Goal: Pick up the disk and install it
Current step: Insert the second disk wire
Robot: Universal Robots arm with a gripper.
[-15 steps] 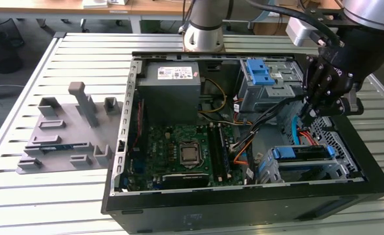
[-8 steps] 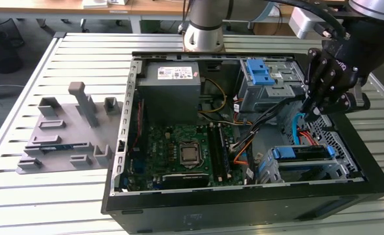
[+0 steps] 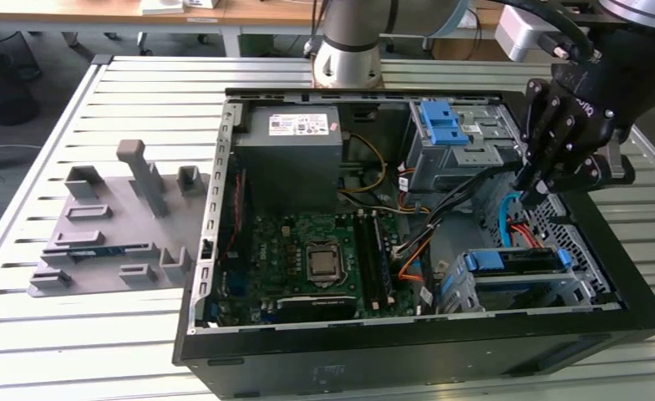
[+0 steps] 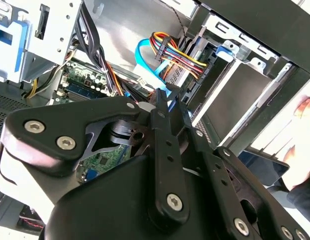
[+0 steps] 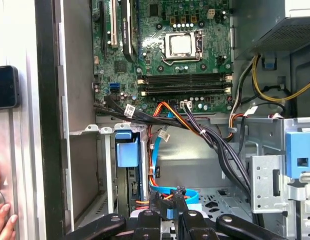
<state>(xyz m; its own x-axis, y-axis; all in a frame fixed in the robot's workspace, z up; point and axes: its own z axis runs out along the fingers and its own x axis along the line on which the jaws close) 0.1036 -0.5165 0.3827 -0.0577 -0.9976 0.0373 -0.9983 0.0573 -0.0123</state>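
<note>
Exterior view, black multi-link robot gripper [image 3: 531, 188] hanging inside an open black desktop computer case [image 3: 417, 351], fingers slightly open and empty, blue-framed silver hard disk [image 3: 514, 261] seated in the metal drive cage [image 3: 578, 294] just below, green motherboard [image 3: 317, 259] alongside.

The exterior view looks steeply down from in front of the open computer case [image 3: 417, 251], far enough back to take in much of the slatted surface [image 3: 104, 334] and the arm's base [image 3: 350, 50] at the far side. The first wrist view stares straight down into the case from close above, motherboard [image 5: 179, 50] ahead and the hand [image 5: 167, 222] at the frame's edge. The second wrist view sits right behind the hand [image 4: 162, 107], tilted, looking past its linkages. Both wrist views share the blue cable [image 5: 167, 192] [image 4: 145, 55] and the drive cage [image 5: 125, 170] [image 4: 229, 75]; the exterior view has that cage [image 3: 517, 271] near its right.
</note>
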